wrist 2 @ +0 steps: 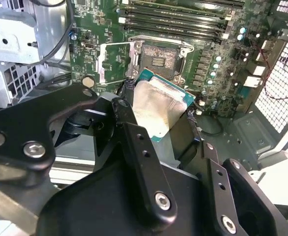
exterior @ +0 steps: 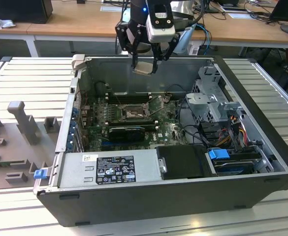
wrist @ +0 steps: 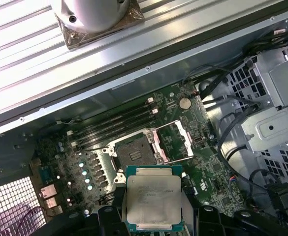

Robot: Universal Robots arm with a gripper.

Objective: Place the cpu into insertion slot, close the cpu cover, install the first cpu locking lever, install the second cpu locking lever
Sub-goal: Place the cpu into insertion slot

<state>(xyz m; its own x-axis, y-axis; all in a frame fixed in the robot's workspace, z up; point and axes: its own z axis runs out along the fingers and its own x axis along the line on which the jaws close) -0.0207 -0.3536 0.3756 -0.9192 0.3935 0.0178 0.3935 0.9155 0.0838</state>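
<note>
between the fingers point(wrist 2: 134, 133), the cpu point(wrist 2: 156, 105)

My wrist point(exterior: 153, 14) points straight down in the exterior view, with my gripper point(exterior: 144, 63) hanging below it. In both wrist views my two black fingers point(wrist 2: 136, 135) press in from opposite edges of the cpu point(wrist: 153, 201), clamping it flat between their tips, metal top towards the wrist

Here are one hand point(exterior: 144, 61), one cpu point(wrist: 153, 199), one insertion slot point(wrist: 134, 153), one cpu cover point(wrist: 184, 140), one computer case point(exterior: 134, 196).
</note>
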